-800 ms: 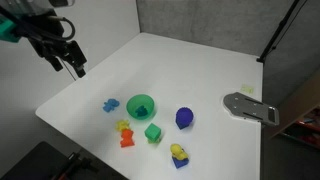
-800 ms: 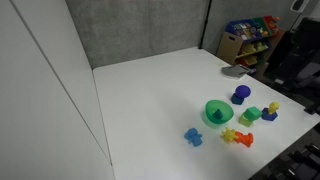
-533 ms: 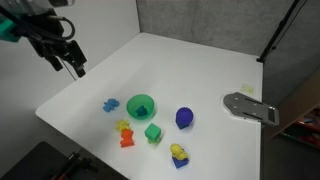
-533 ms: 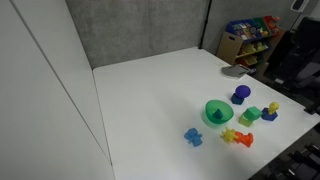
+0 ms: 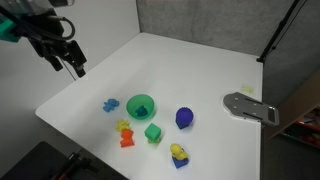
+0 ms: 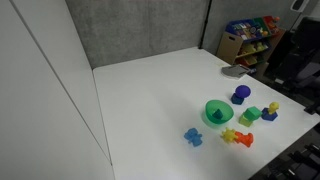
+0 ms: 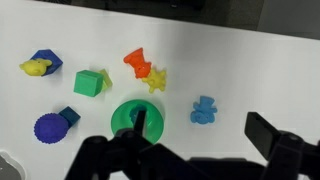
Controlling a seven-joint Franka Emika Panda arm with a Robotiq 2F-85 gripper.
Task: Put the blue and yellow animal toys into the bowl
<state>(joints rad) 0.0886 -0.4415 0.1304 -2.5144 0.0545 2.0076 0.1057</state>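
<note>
The light blue animal toy lies flat on the white table just beside the green bowl; both also show in an exterior view, the toy and the bowl. In the wrist view the blue toy lies to the right of the bowl. A small yellow duck-like toy rests against a dark blue block; it also shows in an exterior view. My gripper is open and empty, high above the toys; its open fingers frame the wrist view.
A yellow star piece lies next to a red piece. A green cube, a dark blue ball and a small dark blue cube lie round the bowl. A grey metal plate lies at the table's edge.
</note>
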